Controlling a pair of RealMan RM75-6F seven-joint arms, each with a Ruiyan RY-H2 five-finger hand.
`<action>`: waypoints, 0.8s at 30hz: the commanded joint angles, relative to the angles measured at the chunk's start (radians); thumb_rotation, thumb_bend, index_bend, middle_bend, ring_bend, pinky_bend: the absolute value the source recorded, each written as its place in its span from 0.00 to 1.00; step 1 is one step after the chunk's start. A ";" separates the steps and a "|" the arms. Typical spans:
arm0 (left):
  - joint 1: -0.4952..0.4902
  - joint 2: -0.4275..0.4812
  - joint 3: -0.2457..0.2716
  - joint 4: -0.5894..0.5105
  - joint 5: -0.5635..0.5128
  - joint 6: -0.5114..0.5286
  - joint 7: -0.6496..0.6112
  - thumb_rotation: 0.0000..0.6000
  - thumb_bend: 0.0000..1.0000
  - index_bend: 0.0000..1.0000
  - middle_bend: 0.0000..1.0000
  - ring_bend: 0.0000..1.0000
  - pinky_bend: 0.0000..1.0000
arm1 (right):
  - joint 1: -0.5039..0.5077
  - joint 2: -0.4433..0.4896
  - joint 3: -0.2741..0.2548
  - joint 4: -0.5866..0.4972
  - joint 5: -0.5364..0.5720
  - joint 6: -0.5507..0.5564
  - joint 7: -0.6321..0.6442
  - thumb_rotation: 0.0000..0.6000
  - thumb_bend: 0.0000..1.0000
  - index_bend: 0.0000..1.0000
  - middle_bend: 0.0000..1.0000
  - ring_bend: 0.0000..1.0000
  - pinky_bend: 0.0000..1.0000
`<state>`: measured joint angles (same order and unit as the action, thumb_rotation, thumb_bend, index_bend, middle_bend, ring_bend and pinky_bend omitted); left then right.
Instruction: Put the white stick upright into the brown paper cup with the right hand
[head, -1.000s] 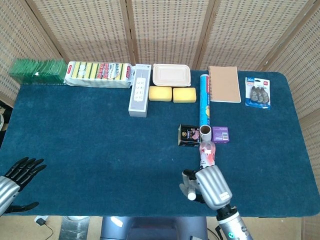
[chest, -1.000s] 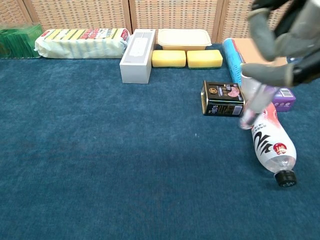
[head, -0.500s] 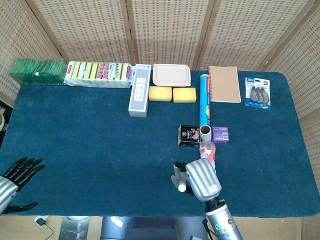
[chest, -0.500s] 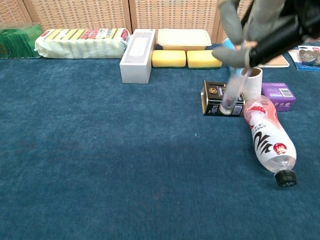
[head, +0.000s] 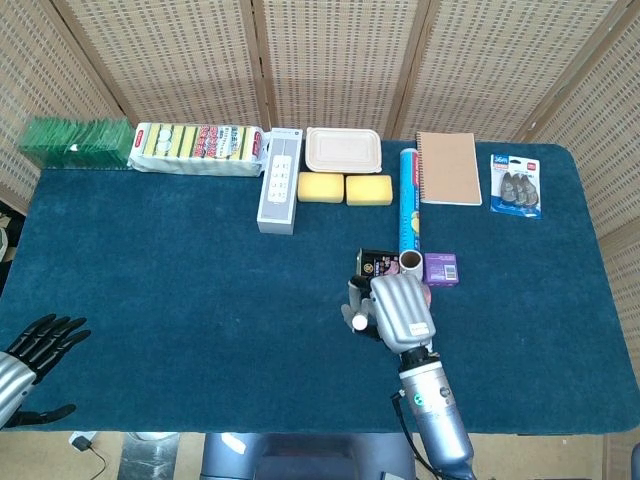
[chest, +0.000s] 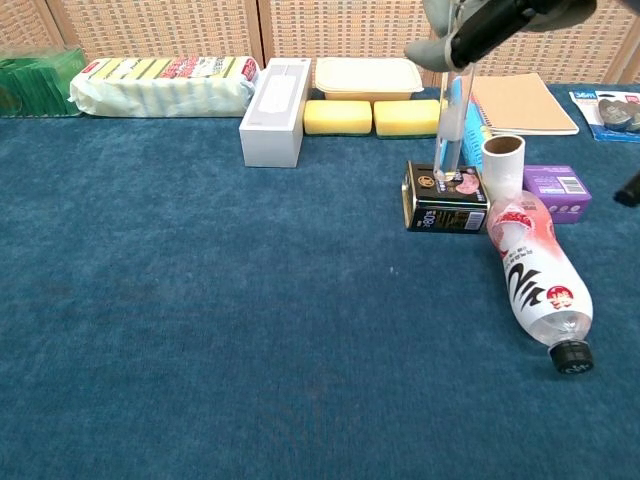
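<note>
Now right hand (head: 400, 308) pinches white stick (chest: 452, 125) near its top w/ fingers (chest: 432, 48), stick hanging about upright above black tin (chest: 444, 198), just left of brown paper cup (chest: 503, 160). Looks light, stiff, prob smooth, so a high pinch may let it swing. Left hand (head: 38, 345) idle, fingers spread, holding nothing

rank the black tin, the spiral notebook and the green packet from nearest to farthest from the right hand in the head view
1. black tin: just beyond the right hand, partly hidden by it.
2. spiral notebook: near the table's far edge, off to the hand's right.
3. green packet: far-left corner of the table, clearly the farthest.
</note>
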<state>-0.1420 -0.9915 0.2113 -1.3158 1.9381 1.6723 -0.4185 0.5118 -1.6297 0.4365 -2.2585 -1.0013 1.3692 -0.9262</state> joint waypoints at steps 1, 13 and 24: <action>-0.007 0.000 -0.001 -0.008 -0.007 -0.019 0.003 0.92 0.08 0.04 0.05 0.00 0.00 | 0.039 -0.007 0.044 0.056 0.051 -0.004 0.022 1.00 0.42 0.80 0.98 1.00 1.00; -0.023 -0.005 -0.010 -0.033 -0.030 -0.063 0.026 0.92 0.08 0.04 0.05 0.00 0.00 | 0.168 0.015 0.121 0.231 0.175 -0.042 0.054 1.00 0.42 0.80 0.98 1.00 1.00; -0.036 -0.001 -0.010 -0.048 -0.039 -0.092 0.030 0.92 0.08 0.04 0.05 0.00 0.00 | 0.229 0.048 0.124 0.296 0.220 -0.027 0.063 1.00 0.42 0.80 0.98 1.00 1.00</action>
<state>-0.1774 -0.9923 0.2016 -1.3631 1.8997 1.5807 -0.3885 0.7362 -1.5858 0.5608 -1.9675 -0.7858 1.3393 -0.8635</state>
